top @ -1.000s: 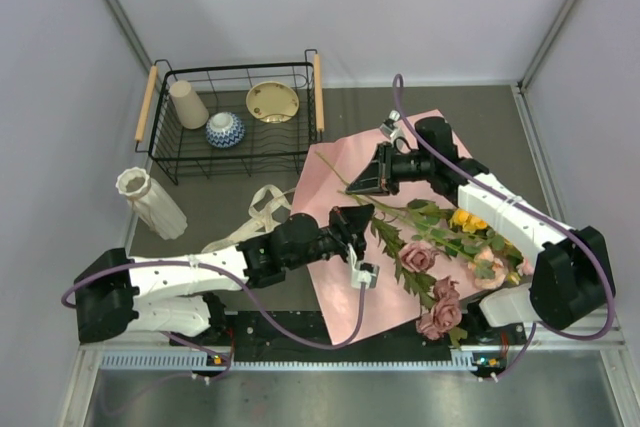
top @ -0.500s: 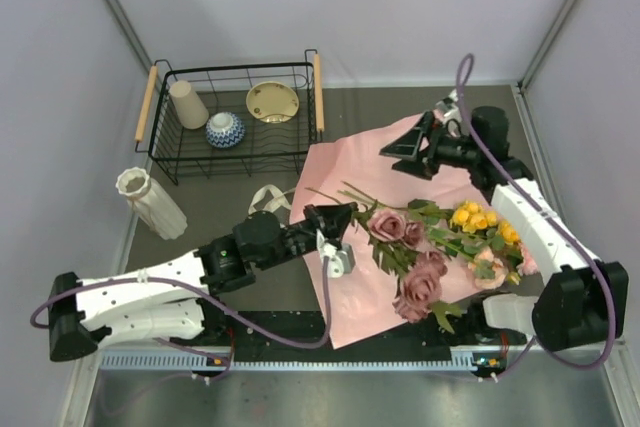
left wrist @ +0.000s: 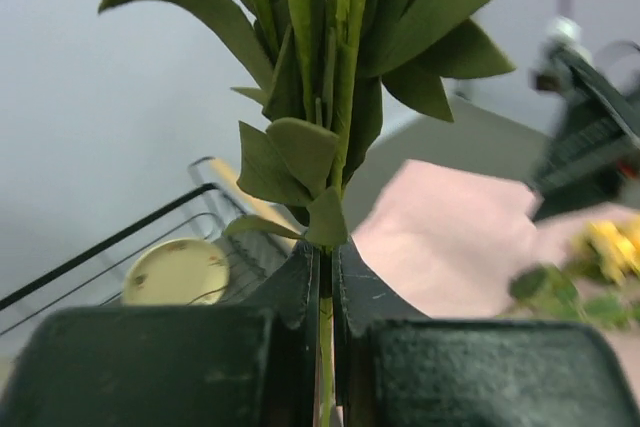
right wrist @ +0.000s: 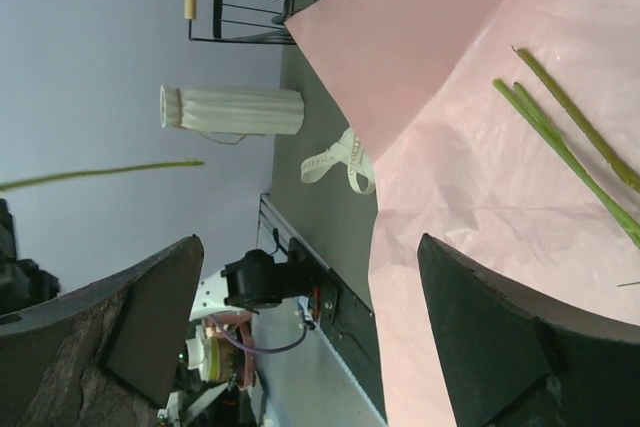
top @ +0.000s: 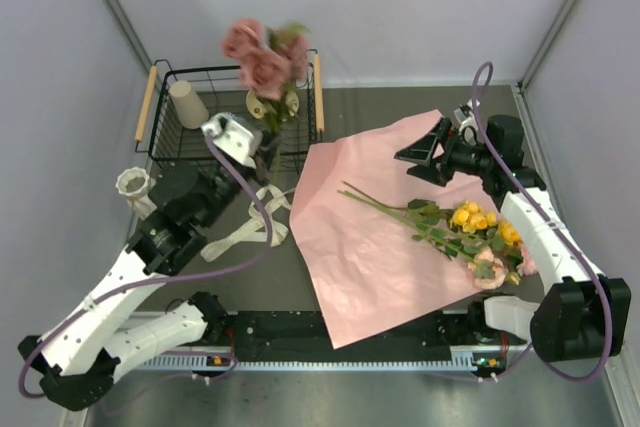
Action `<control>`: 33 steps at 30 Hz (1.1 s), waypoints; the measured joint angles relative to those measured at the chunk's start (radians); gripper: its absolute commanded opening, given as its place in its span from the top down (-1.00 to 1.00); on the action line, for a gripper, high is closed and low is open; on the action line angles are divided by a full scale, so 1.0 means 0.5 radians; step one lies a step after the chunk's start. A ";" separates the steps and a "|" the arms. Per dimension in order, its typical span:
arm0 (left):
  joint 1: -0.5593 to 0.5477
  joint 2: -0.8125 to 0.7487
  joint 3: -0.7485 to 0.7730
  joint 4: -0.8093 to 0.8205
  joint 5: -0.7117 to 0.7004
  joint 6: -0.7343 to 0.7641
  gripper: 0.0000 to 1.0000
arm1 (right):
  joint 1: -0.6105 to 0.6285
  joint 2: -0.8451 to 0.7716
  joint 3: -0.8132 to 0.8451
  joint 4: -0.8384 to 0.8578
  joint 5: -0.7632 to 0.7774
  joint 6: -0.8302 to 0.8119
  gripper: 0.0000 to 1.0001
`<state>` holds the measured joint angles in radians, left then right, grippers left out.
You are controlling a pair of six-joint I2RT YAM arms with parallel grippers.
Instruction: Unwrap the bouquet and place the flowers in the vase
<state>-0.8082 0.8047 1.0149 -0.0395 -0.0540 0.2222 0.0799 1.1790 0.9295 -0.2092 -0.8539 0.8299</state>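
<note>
tabletop: grey, pink paper flat
left claw: pinching mauve rose stems, high over basket
right claw: wide, empty
vase: left, beside basket
tip: centre stems over rim, lower vertical

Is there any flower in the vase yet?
No, the vase shows a bare rim in the right wrist view, and the mauve roses are up in the air, held by the left pincer.
</note>
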 measured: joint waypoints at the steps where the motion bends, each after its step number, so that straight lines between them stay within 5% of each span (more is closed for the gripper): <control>1: 0.107 0.022 0.098 -0.062 -0.044 -0.082 1.00 | 0.000 0.000 -0.013 -0.007 -0.001 0.000 -0.78; 12: 0.558 0.116 0.481 0.053 -0.813 -0.050 1.00 | 0.000 -0.004 -0.027 -0.031 -0.001 -0.001 -0.77; 21: 1.236 0.370 0.588 0.072 -1.212 -0.166 1.00 | 0.000 -0.051 -0.071 -0.034 -0.016 -0.030 -0.77; 33: 1.452 0.197 0.400 0.449 -1.612 0.203 1.00 | 0.000 -0.049 -0.076 -0.033 -0.110 -0.047 -0.76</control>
<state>-0.0822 0.9031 1.2148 0.1852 -0.8600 0.3237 0.0799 1.1545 0.8913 -0.2256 -0.9089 0.8062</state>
